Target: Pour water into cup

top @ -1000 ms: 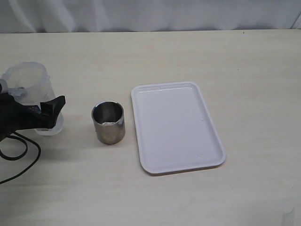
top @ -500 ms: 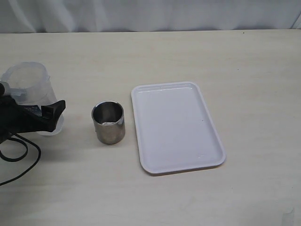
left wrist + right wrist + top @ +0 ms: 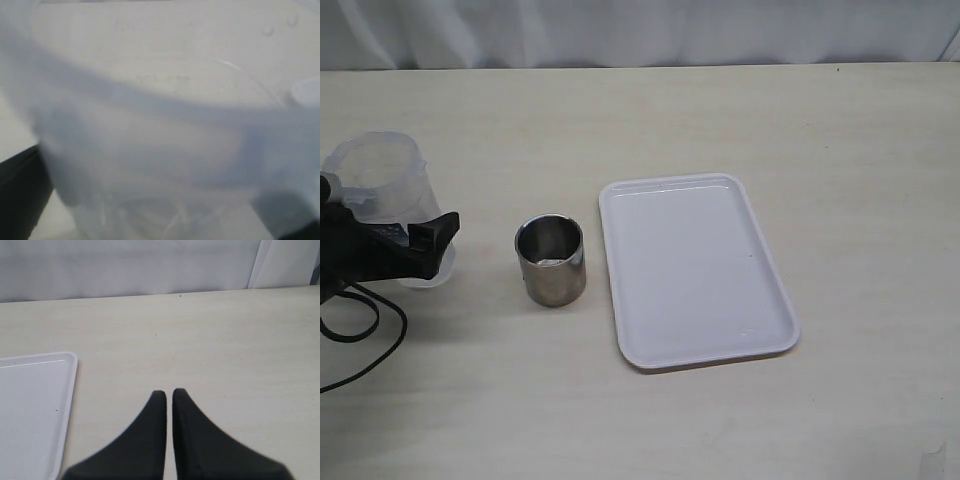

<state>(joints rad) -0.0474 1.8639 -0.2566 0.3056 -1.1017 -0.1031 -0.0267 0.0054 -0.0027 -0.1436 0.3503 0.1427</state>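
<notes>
The steel cup [image 3: 550, 261] stands upright on the table, left of the tray. The clear plastic container [image 3: 388, 200] stands at the far left and fills the left wrist view [image 3: 160, 100]. My left gripper [image 3: 418, 238] is open around its lower part; one black finger [image 3: 432, 232] shows on the side facing the cup, about a cup's width from it. Dark fingers [image 3: 20, 200] show at the edges of the left wrist view. I cannot make out water in the container. My right gripper [image 3: 169, 392] is shut and empty above bare table, right of the tray.
A white rectangular tray [image 3: 695, 268] lies right of the cup; its corner shows in the right wrist view [image 3: 30, 405]. A black cable [image 3: 360, 330] loops on the table under the left arm. A white backdrop runs along the table's far edge.
The left gripper's visible finger moved slightly down between one second ago and half a second ago; since then nothing has moved.
</notes>
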